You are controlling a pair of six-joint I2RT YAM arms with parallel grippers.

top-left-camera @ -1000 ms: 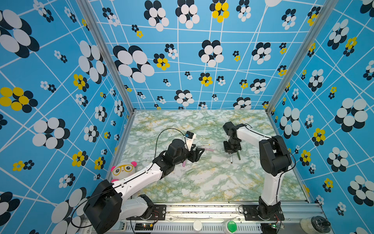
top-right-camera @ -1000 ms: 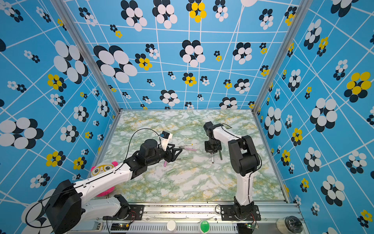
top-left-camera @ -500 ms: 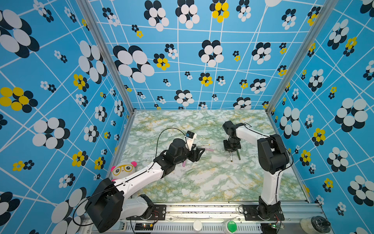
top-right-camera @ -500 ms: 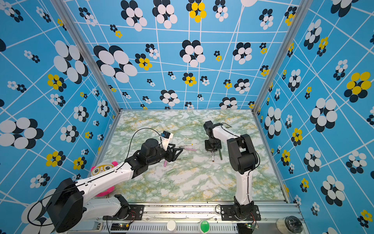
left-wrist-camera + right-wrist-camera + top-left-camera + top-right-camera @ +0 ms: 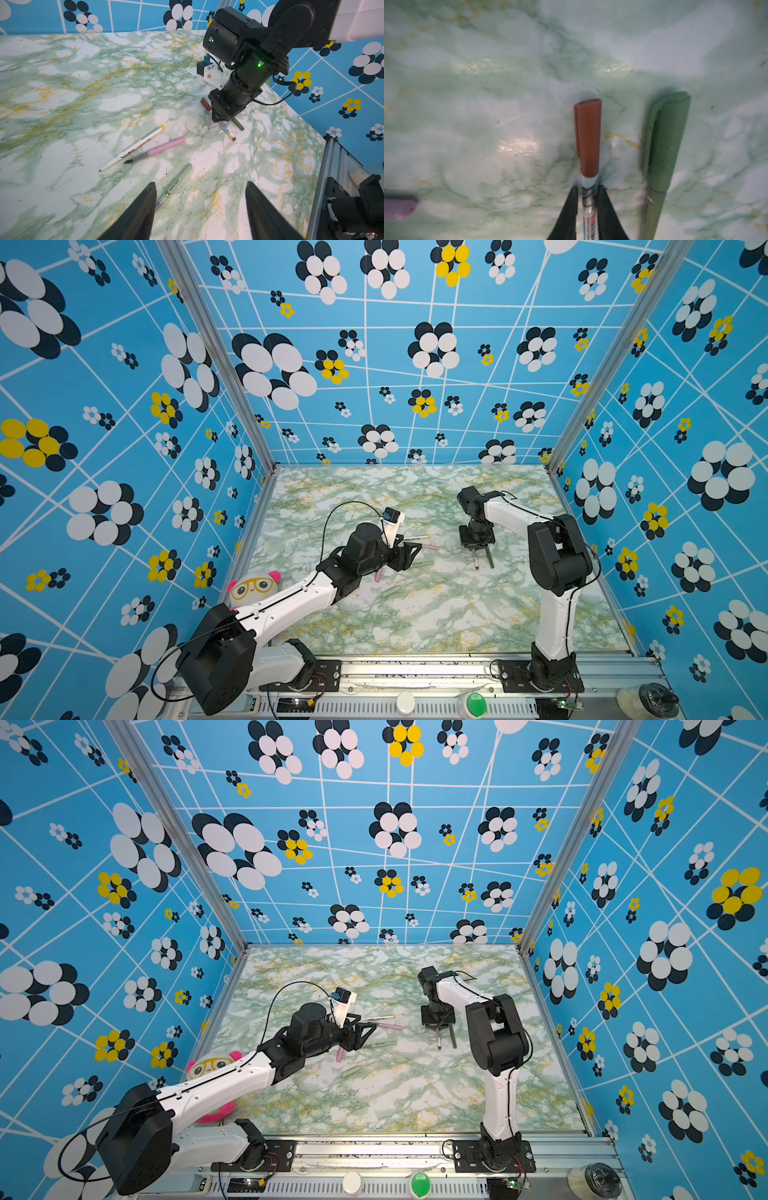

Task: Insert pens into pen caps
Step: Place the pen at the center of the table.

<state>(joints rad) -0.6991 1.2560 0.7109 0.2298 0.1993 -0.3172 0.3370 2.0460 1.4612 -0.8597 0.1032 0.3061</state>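
My right gripper (image 5: 588, 188) points down at the table, its fingers close on both sides of a white printed pen's barrel. That pen lies flat and wears a brown cap (image 5: 588, 141). Beside it lies a dark green pen (image 5: 662, 155) with its cap on. My left gripper (image 5: 200, 182) hovers open and holds nothing. A pale grey-green pen (image 5: 176, 182) lies uncapped by one of its fingers. Beyond it are an uncapped pink pen (image 5: 164, 146) and a white pen with a yellow end (image 5: 133, 147). A pink cap (image 5: 377, 576) and a pale grey-green cap (image 5: 390, 592) lie loose under my left arm.
A panda plush toy (image 5: 253, 587) sits against the left wall by my left arm. An aluminium rail (image 5: 415, 668) with both arm bases runs along the front edge. Blue patterned walls close in the marble-patterned table (image 5: 457, 622) on three sides.
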